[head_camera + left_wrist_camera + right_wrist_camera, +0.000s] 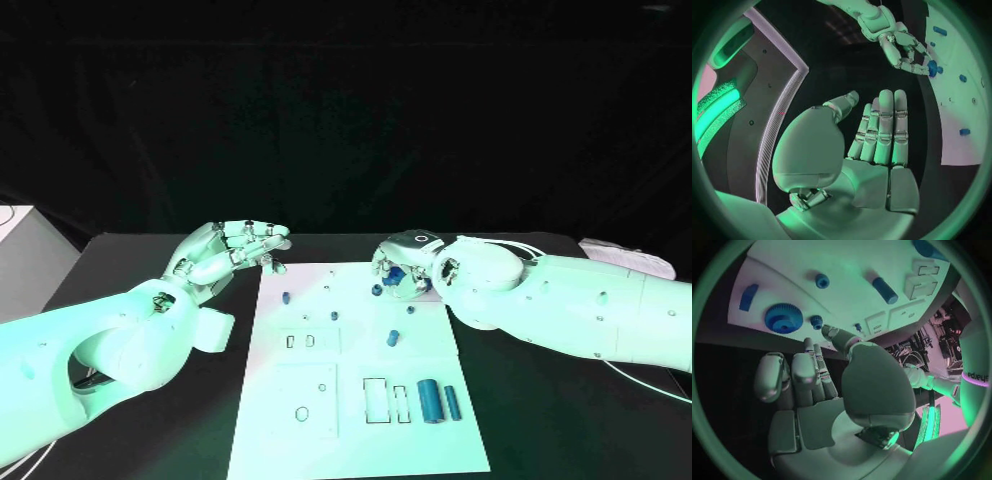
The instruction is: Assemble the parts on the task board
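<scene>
Right hand (408, 268): poised over the far right part of the task board (325, 400), fingers curled down around a blue gear (783, 318); contact with the gear not clear, so grip cannot be told.
Left hand (231, 250): raised off the board's far left corner, palm open, fingers straight and close together, holding nothing.
Key relation: gear directly at the right hand's fingertips, flat on the board, axis upright; left hand well apart from it, so right hand nearer.
Nearby parts: small blue peg (822, 280) and blue cylinder (885, 290) on the near side of the gear, apart from it.
Recesses: two blue cylinders (437, 400) lying lengthwise beside narrow slots near the board's near edge; whether seated cannot be told.
Worktop (562, 420): black, carrying the board.
</scene>
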You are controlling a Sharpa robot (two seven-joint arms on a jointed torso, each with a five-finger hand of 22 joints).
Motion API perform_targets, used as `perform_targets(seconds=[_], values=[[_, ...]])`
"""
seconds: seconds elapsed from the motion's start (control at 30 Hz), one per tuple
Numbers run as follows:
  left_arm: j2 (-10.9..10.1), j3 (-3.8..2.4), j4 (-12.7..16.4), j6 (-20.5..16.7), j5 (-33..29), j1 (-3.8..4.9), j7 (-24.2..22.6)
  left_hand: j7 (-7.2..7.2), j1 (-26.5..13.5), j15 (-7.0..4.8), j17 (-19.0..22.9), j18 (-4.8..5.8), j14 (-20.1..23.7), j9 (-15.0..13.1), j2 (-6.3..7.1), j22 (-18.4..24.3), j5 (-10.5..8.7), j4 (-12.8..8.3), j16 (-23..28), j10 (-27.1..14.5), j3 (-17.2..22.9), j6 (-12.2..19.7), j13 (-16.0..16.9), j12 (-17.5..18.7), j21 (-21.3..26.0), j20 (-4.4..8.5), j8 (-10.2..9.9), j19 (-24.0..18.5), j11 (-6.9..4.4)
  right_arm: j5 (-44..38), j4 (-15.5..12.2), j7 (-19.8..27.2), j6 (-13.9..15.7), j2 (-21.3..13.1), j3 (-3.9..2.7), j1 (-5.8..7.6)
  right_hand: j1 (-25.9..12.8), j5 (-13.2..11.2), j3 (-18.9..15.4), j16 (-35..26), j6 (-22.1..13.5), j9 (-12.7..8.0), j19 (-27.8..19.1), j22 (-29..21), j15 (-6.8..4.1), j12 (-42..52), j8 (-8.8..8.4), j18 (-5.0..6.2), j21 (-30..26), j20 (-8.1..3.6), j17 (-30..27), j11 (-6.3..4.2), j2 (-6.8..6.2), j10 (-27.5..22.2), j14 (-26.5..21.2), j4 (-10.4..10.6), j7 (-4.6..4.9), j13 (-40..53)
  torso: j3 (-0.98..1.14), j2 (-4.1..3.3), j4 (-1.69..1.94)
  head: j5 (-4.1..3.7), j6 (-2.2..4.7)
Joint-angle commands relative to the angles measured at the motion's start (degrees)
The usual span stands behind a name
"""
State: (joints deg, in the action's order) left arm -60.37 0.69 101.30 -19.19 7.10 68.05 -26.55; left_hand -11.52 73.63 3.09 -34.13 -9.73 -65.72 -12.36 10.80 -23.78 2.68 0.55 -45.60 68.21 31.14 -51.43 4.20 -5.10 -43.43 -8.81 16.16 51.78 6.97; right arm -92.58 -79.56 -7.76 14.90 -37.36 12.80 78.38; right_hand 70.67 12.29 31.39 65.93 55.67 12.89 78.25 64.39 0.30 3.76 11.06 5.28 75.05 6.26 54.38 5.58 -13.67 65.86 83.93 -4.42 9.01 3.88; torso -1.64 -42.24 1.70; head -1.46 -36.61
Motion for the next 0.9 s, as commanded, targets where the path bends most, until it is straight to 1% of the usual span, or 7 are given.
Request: perform_targets(seconds=[0.03,0.2,0.33,0.43,0.57,0.67,0.9], values=[[0.13,-0.08,0.10,1.18,0.07,0.13,-0.28,-0.12,-0.59,0.04,-0.10,-0.53,0.27,-0.04,0.12,-0.08,0.15,-0.01,-0.19,-0.13,-0.29,0.11,0.05,0.35,-0.35,-0.11,-0.15,-0.29,0.38,-1.69,0.20,-0.88,-1.58,0.33,0.05,-0.13,0.15,-0.19,-0.03,0.49,0.09,0.11,0.44,0.26,0.13,-0.16,-0.03,-0.47,0.33,0.03,0.15,-0.10,-0.11,-0.43,0.86,0.22,0.03,0.09,-0.02,-0.03,0.08,0.02,-0.08],[0.15,-0.10,0.12,1.23,0.03,0.16,-0.22,-0.15,-0.62,0.07,-0.14,-0.53,0.34,-0.03,0.11,-0.11,0.15,0.02,-0.23,-0.18,-0.31,0.17,0.04,0.39,-0.39,-0.12,-0.18,-0.33,0.40,-1.71,0.73,-0.96,-1.73,0.95,0.12,-0.35,0.32,-0.17,0.06,0.76,0.23,0.23,0.56,0.53,0.14,-0.13,0.03,-0.50,0.49,0.04,0.30,-0.08,0.10,-0.40,0.82,0.31,0.06,0.12,-0.02,-0.14,0.02,0.16,-0.21],[0.18,-0.13,0.19,1.36,0.00,0.22,-0.15,-0.18,-0.64,0.09,-0.17,-0.53,0.42,-0.02,0.11,-0.14,0.15,0.04,-0.28,-0.26,-0.33,0.24,0.04,0.43,-0.44,-0.13,-0.23,-0.38,0.43,-1.71,1.35,-1.18,-1.93,1.53,0.19,-0.50,0.43,-0.16,0.15,0.87,0.31,0.29,0.59,0.60,0.15,-0.14,0.06,-0.51,0.54,0.05,0.31,-0.06,0.23,-0.42,0.78,0.35,0.09,0.13,-0.06,-0.16,0.05,0.21,-0.40],[0.17,-0.14,0.25,1.43,-0.01,0.28,-0.10,-0.18,-0.64,0.09,-0.17,-0.53,0.42,-0.02,0.11,-0.14,0.15,0.04,-0.28,-0.26,-0.33,0.24,0.04,0.43,-0.44,-0.13,-0.23,-0.38,0.43,-1.72,1.80,-1.29,-2.18,1.91,0.27,-0.63,0.49,-0.15,0.21,0.97,0.39,0.35,0.59,0.61,0.17,-0.15,0.09,-0.51,0.54,0.07,0.34,-0.03,0.32,-0.46,0.75,0.40,0.14,0.12,-0.05,-0.17,0.08,0.21,-0.58],[0.16,-0.17,0.29,1.42,-0.02,0.37,-0.04,-0.18,-0.64,0.09,-0.17,-0.53,0.42,-0.02,0.11,-0.14,0.15,0.04,-0.28,-0.26,-0.33,0.24,0.04,0.43,-0.44,-0.13,-0.23,-0.38,0.43,-1.74,2.42,-1.31,-2.29,2.38,0.36,-0.91,0.54,-0.14,0.27,1.23,0.48,0.40,0.76,1.00,0.19,-0.15,0.13,-0.58,0.77,0.08,0.61,0.00,0.43,-0.48,0.76,0.46,0.16,0.13,-0.08,-0.41,0.13,0.20,-0.69],[0.15,-0.19,0.35,1.45,-0.02,0.43,-0.01,-0.21,-0.64,0.12,-0.22,-0.53,0.50,-0.01,0.04,-0.18,0.15,0.07,-0.34,-0.33,-0.32,0.31,0.04,0.48,-0.50,-0.15,-0.27,-0.43,0.46,-1.76,2.70,-1.30,-1.97,2.59,0.39,-1.07,0.70,-0.11,0.52,1.42,0.64,0.54,0.81,1.15,0.24,-0.15,0.19,-0.59,0.86,0.12,0.60,0.04,0.71,-0.50,0.70,0.58,0.20,0.14,-0.07,-0.45,0.13,0.22,-0.89],[0.20,-0.22,0.36,1.68,-0.06,0.51,0.17,-0.24,-0.63,0.13,-0.25,-0.53,0.57,-0.01,-0.06,-0.21,0.15,0.11,-0.38,-0.38,-0.29,0.36,0.03,0.51,-0.56,-0.17,-0.31,-0.47,0.49,-2.11,2.98,-1.39,-1.51,2.99,0.41,-1.33,0.89,-0.15,1.16,2.12,0.76,0.76,1.21,2.17,0.30,-0.08,0.22,-0.77,1.46,0.19,1.08,0.10,1.31,-0.37,0.65,0.90,0.29,0.17,-0.12,-0.63,0.20,0.77,-1.00]])
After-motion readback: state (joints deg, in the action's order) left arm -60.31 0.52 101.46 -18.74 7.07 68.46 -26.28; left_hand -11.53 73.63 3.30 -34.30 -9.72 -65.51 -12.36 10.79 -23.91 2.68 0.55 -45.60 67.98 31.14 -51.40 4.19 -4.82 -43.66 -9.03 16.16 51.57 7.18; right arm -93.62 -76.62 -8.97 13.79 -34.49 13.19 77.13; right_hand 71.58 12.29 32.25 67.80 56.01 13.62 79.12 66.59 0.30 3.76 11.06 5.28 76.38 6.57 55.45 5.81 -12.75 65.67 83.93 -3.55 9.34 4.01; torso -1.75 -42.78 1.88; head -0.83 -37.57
